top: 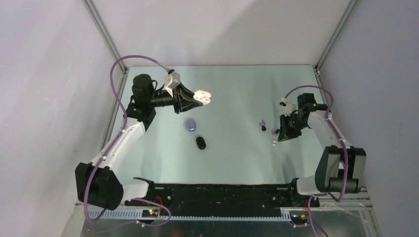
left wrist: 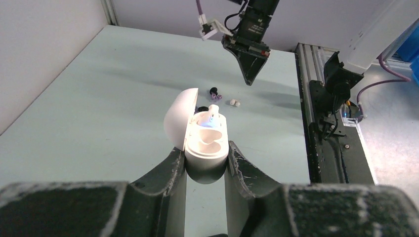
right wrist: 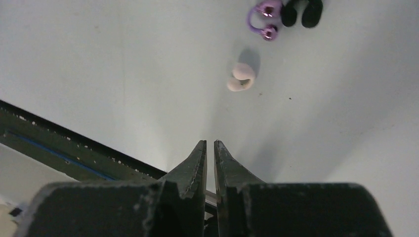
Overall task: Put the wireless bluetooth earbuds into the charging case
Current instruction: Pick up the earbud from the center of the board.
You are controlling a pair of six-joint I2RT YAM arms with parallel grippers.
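My left gripper is shut on a white charging case and holds it above the table with its lid open. One white earbud sits in the case's far slot, lit blue, and the near slot is bare. On the table lie a loose white earbud, a lavender-purple pair and a black pair. My right gripper is shut with nothing in it and hovers just short of the white earbud. It also shows in the left wrist view.
A closed purple oval case and a closed black oval case lie on the table below the left gripper. A black rail runs along the near edge. White walls stand at the back and sides.
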